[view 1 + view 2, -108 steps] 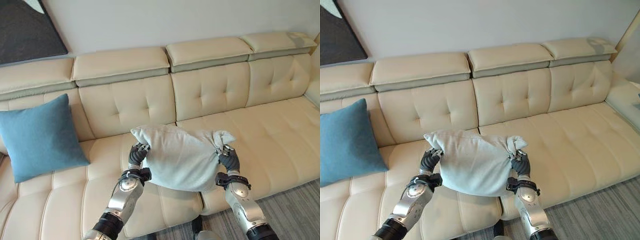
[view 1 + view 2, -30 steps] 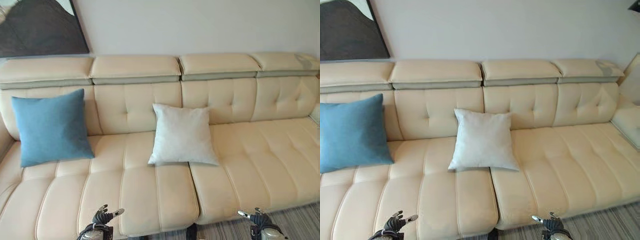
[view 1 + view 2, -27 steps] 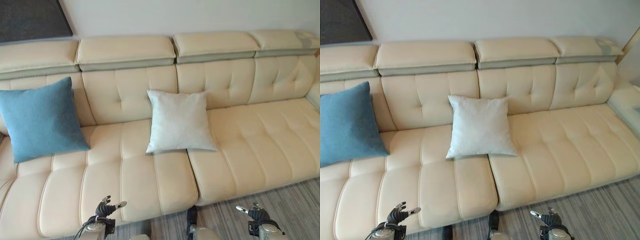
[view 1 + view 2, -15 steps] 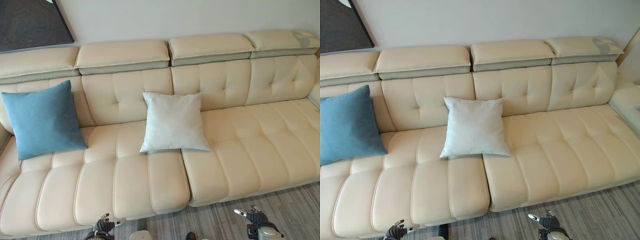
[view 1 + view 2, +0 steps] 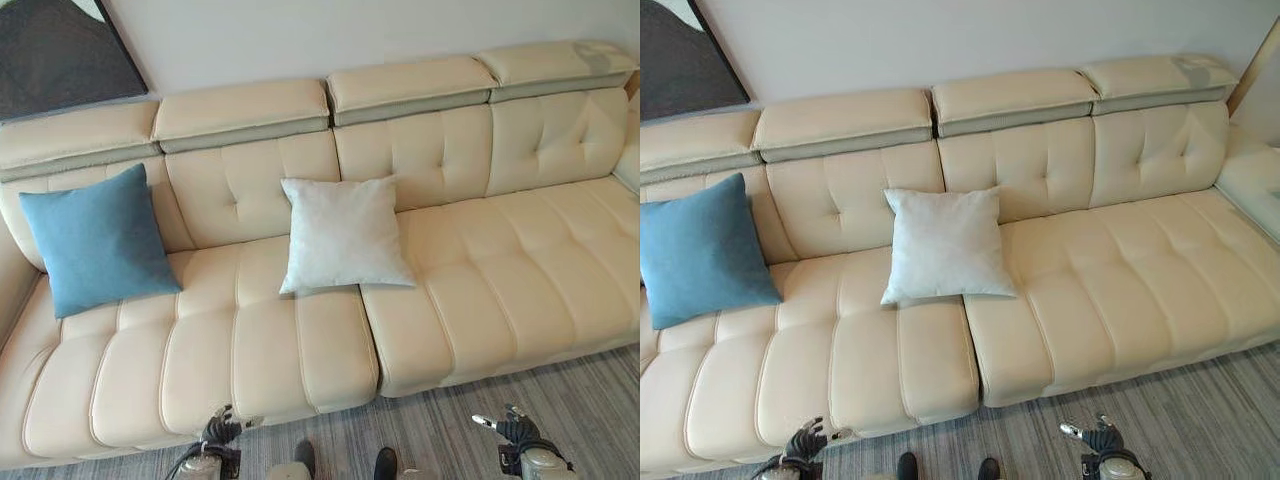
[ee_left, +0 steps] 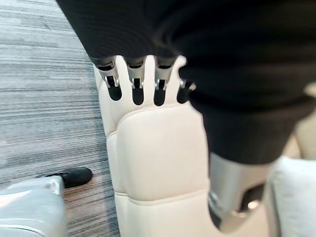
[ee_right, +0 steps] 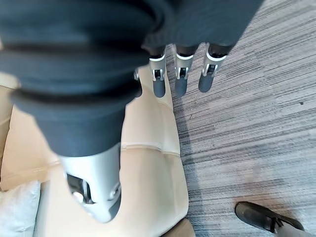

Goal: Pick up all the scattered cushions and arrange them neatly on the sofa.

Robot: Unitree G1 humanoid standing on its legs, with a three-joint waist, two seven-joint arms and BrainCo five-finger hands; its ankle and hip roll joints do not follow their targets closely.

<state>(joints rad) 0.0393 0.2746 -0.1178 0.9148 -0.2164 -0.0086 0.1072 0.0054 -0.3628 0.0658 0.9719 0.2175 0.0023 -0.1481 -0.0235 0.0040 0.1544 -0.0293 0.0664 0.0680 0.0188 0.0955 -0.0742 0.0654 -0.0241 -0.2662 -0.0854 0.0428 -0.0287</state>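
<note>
2 cushions [image 5: 343, 234] on 1 sofa [image 5: 500, 270].

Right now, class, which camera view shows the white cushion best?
The left eye view: the white cushion shows whole, leaning on the sofa backrest. The right eye view shows it equally whole; each wrist view catches only a pale edge.

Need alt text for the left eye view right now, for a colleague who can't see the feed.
A long cream leather sofa holds two square cushions leaning upright against its backrest: a blue fabric cushion near the robot's left end and a pale grey-white cushion at the middle. Both robot hands, left hand and right hand, hang open and empty over the grey striped carpet.
</note>
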